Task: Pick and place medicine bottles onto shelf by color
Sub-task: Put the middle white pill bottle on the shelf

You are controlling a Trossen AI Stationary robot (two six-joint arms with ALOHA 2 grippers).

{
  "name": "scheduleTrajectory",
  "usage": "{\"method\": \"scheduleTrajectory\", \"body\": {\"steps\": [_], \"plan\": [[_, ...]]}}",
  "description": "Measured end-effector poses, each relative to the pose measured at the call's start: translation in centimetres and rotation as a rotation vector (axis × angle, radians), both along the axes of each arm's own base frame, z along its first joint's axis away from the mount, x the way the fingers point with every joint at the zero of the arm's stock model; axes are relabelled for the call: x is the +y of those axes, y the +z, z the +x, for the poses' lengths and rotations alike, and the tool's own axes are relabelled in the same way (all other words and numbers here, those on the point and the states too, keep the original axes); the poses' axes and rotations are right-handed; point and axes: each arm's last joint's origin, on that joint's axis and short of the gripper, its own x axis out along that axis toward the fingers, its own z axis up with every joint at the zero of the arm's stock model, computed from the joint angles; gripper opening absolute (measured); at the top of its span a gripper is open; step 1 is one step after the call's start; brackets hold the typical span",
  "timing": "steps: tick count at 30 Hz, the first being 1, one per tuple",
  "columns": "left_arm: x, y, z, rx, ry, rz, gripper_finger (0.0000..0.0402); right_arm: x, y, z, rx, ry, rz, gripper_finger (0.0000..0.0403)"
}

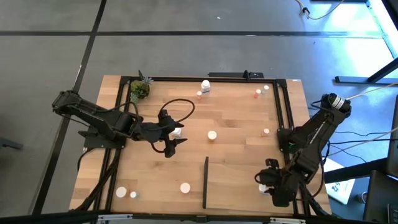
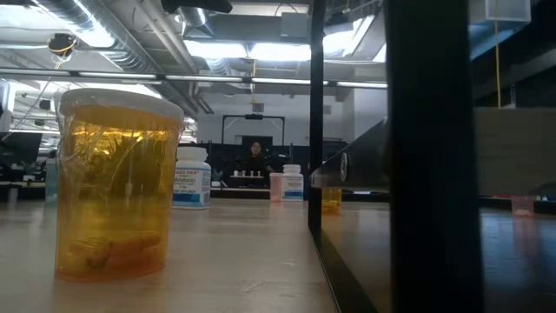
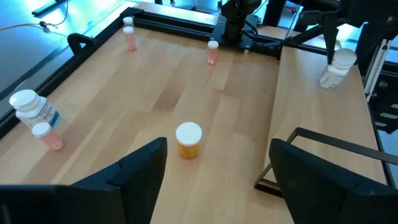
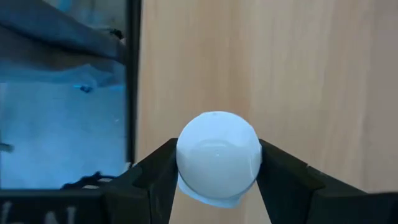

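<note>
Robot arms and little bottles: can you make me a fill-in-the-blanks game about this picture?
1. The right gripper is shut on a bottle with a round ____ cap.
2. The left gripper has its fingers ____ and holds nothing.
3. Ahead of the left gripper stands a small ____ pill bottle with a white cap.
4. The small green potted plant sits at the table's far ____ corner in the high view.

Missing words: white; open; orange; left

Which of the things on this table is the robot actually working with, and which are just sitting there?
Part of the job:
- white bottle, gripped by the right gripper
- amber bottle ahead of the open left gripper
- small pink bottles
- shelf

Just lying about:
- potted plant
- cables
</note>
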Motion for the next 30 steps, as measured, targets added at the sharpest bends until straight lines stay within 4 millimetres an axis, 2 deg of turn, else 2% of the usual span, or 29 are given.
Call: {"method": "scheduleTrajectory", "body": {"steps": [6,10,14,19,26,30], "plan": [[0.0,0.0,0.0,-0.001,0.001,-0.002,0.0277,-0.5,0.4,0.2,-0.115,-0.020,-0.077,0.0192],[0.0,0.0,0.0,-0.005,0.010,-0.016,0.0277,-1.0,1.2,1.4,-0.163,-0.013,-0.098,0.0193],[0.0,0.0,0.0,-0.007,0.013,-0.022,0.0277,-1.8,2.1,3.1,-0.227,0.028,-0.122,0.0192],[0.0,0.0,0.0,-0.006,0.013,-0.022,0.0277,-3.3,2.2,5.4,-0.304,0.099,-0.203,0.0191],[0.0,0.0,0.0,-0.002,0.013,-0.020,0.0277,-4.7,1.4,9.9,-0.405,0.108,-0.204,0.0192],[0.0,-0.1,0.0,0.002,0.013,-0.018,0.0277,-5.4,0.8,11.7,-0.416,0.116,-0.170,0.0192]]}}
